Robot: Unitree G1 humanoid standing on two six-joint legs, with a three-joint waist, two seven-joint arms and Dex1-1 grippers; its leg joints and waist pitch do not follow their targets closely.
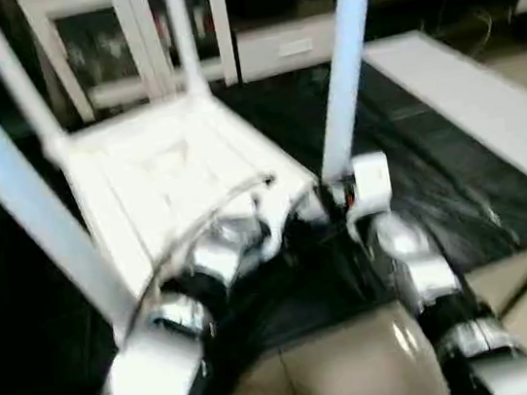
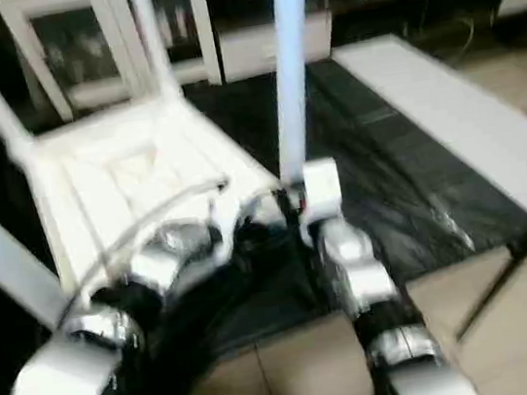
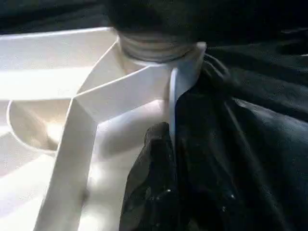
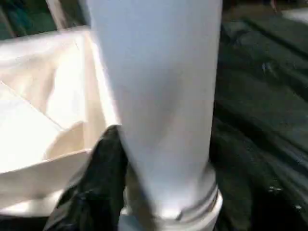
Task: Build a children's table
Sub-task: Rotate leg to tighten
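Four legs stand upward from the tabletop [image 1: 159, 188], which lies ribbed side up on the black-covered counter [image 1: 437, 173], so its corner sockets face the arms. The near-right leg [image 1: 344, 68] stands in its corner socket [image 3: 161, 50]; the threaded base appears nearly seated. The right gripper [image 4: 103, 187] sits at this leg's base, one black finger pressed against it, apparently clamped to turn or steady it. The left gripper [image 3: 154, 183] rests at the tabletop edge beside that socket, probably bracing; its fingers are together.

We see a black-covered work surface [image 1: 437, 173] carrying the white tabletop [image 1: 159, 188], upside down, its near corner just beyond our fingertips.
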